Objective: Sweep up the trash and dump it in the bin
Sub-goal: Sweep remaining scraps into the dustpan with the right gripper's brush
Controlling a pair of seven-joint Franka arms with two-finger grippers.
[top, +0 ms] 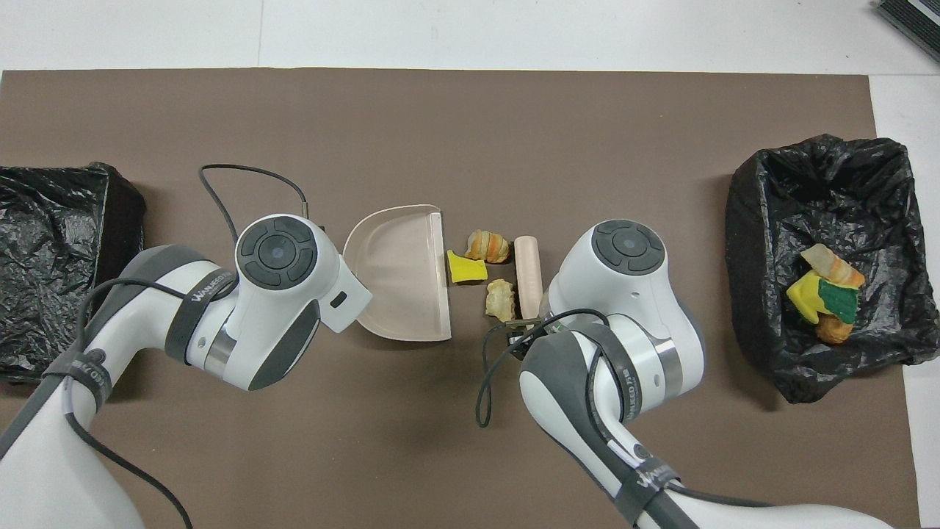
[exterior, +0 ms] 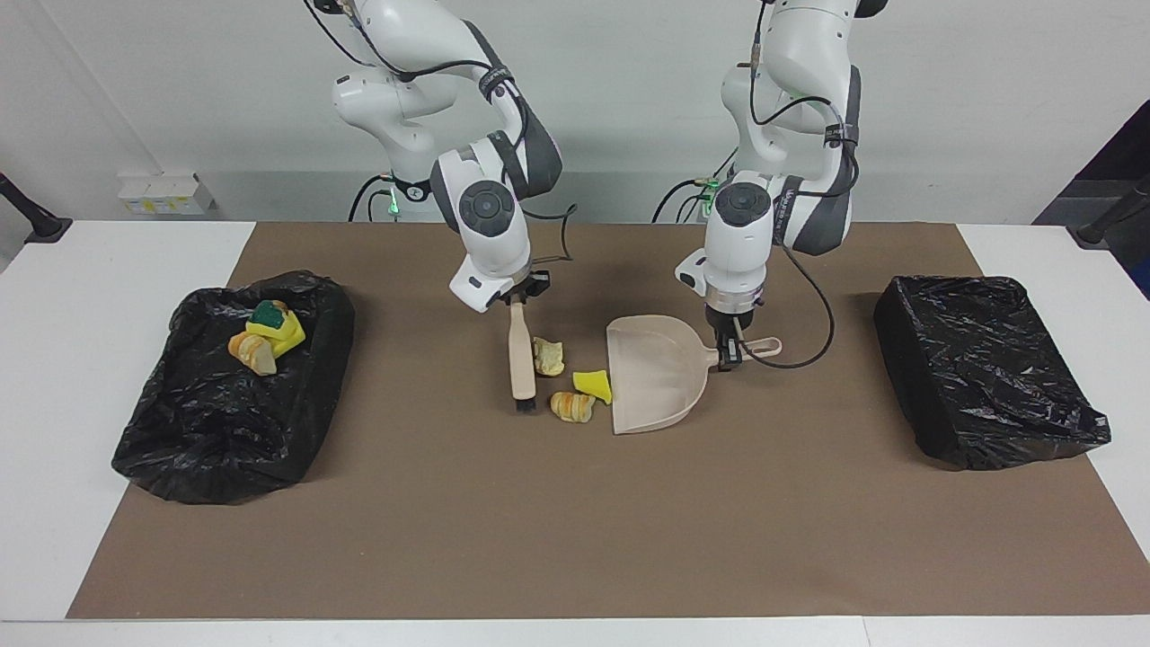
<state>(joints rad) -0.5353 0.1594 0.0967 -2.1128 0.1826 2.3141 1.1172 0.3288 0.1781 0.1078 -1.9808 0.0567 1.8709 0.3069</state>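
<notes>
trash (exterior: 571, 381) lies between brush (exterior: 519, 364) and dustpan (exterior: 657, 380), touching the dustpan lip. right gripper (exterior: 517, 299) clamps the brush, left gripper (exterior: 729, 353) clamps the dustpan handle. next, i think, a short push into the dustpan.

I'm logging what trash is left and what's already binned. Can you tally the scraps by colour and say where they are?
Yellow sponge scraps: 2, one on the mat at the dustpan mouth, one with a green face in the bin
Beige or tan-striped bread-like lumps: 4, two on the mat, two visible in the bin
Total: 6
</notes>
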